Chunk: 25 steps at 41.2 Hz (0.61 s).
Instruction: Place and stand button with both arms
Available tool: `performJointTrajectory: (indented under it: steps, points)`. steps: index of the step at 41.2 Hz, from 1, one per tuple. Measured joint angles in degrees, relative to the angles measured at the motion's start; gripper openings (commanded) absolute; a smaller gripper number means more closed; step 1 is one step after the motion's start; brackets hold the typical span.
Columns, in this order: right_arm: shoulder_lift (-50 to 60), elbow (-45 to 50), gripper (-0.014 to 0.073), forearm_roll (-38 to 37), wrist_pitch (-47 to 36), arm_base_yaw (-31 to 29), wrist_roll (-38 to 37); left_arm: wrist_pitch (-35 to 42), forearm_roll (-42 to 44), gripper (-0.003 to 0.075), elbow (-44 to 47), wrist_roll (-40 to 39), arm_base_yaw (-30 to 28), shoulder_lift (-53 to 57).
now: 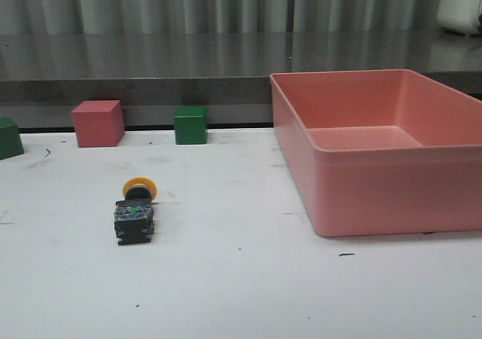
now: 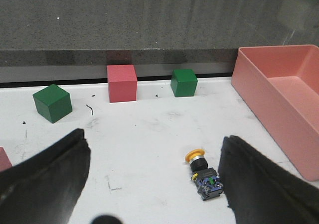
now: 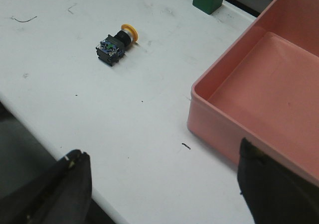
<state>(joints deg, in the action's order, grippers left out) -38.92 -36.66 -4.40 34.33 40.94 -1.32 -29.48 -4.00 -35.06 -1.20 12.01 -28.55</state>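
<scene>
Left fingers (image 2: 154,184) spread wide, tips cut off; button (image 2: 203,173) lying beside right one. Right fingers (image 3: 164,184) spread wide, empty. White scuffed counter (image 1: 241,294), pink bin (image 1: 376,166).

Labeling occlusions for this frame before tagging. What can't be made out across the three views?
- Green cube, front view: cut by the left edge.
- Pink bin, every view: right side runs off frame.
- Left gripper and right gripper: only the spread fingers show; arms absent from the front view.
- Button: base markings too small to read.
- White object, front view: cropped at the corner, unidentifiable.
</scene>
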Motion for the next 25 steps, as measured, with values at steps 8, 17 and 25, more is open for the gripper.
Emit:
performJointTrajectory:
  steps: [8,17,25]
  points:
    - [0.0,0.0,0.0615,0.0,0.0,0.0,0.0,-8.6,-0.3,0.0526,-6.8,5.2,2.6,-6.7]
    - [0.0,0.0,0.0615,0.0,0.0,0.0,0.0,-17.7,0.8,0.0555,-15.0,6.1,6.5,-18.8]
    - [0.0,0.0,0.0615,0.0,0.0,0.0,-0.2,-21.0,0.8,0.0587,-21.2,5.7,6.5,-32.0]
